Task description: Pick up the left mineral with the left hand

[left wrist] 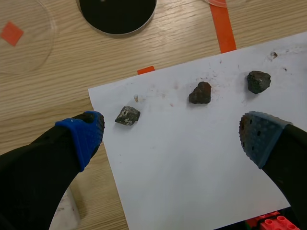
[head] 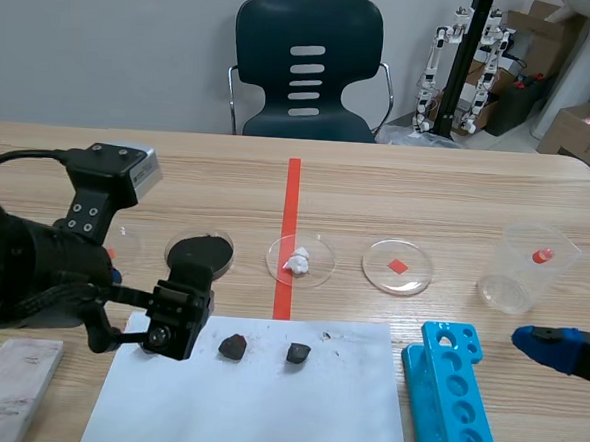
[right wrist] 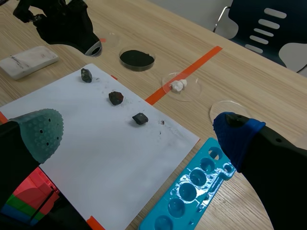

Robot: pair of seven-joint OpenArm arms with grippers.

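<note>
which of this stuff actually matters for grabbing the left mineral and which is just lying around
For the job:
- left mineral, on the white paper, close by one finger of the left tool
- left tool, open over the paper

Just lying about:
- middle mineral
- right mineral
- dark dish
- dish with white lump
- clear dish
- plastic cup
- blue rack

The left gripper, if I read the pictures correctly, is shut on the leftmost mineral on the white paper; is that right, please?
Not quite: the left gripper is open, not shut on the leftmost mineral. The left wrist view shows its two fingers wide apart, and the mineral lies free on the white paper, near one finger pad but not gripped.
</note>
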